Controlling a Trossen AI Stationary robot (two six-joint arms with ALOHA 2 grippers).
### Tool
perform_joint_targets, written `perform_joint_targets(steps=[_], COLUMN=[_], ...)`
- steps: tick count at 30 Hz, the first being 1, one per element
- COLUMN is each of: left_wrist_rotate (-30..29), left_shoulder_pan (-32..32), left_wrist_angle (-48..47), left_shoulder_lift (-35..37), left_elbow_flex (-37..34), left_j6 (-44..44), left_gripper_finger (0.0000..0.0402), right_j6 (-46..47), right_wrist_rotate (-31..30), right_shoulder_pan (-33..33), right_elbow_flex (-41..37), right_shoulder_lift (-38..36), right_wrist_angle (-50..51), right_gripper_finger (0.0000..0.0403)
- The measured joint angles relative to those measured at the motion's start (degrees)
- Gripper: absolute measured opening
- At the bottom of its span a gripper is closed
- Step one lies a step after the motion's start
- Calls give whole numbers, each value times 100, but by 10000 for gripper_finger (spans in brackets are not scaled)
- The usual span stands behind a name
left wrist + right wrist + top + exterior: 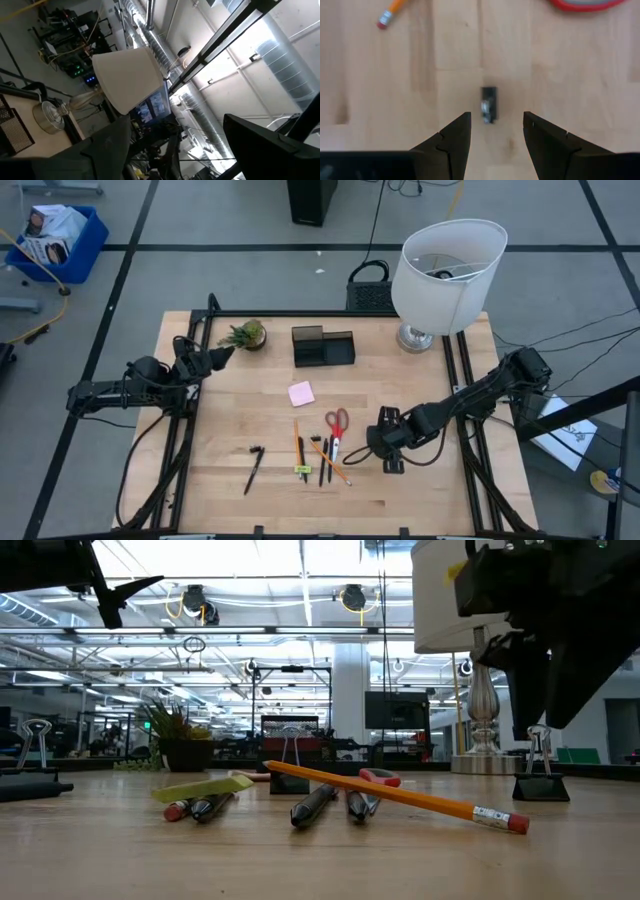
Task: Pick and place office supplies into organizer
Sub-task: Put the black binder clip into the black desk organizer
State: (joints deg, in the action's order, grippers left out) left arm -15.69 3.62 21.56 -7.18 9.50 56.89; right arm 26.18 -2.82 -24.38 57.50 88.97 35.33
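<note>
My right gripper (496, 115) is open and points down over the right side of the table (388, 448). A small black clip (489, 104) stands on the wood just ahead of its fingertips, apart from them; it also shows in the low view (540, 778). To its left lie red-handled scissors (336, 423), orange pencils (298, 442), black pens (322, 462), a yellow-green piece (302, 470) and a pink sticky-note pad (301, 393). The dark organizer (323, 346) stands at the far middle. My left gripper (176, 120) is open, raised at the table's left edge (215, 358).
A white-shaded lamp (447, 275) stands at the far right corner and a small potted plant (245, 334) left of the organizer. One black pen (254, 468) lies near the front left with a black clip at its far end. Bare wood lies between the organizer and the supplies.
</note>
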Motion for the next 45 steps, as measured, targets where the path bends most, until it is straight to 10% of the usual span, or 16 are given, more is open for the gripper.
perform_joint_targets(steps=[16, 45], left_wrist_rotate=[12, -78], left_shoulder_pan=[0, 0], left_wrist_angle=[7, -48], left_shoulder_lift=[0, 0], left_elbow_flex=[0, 2], left_j6=[52, 28], left_gripper_finger=[321, 321], right_j6=[358, 1204], right_wrist_rotate=[17, 19], right_shoulder_pan=[-7, 275], right_elbow_flex=[-448, -449], right_shoulder_lift=[-2, -4], right_wrist_angle=[-462, -927], right_gripper_finger=[163, 14])
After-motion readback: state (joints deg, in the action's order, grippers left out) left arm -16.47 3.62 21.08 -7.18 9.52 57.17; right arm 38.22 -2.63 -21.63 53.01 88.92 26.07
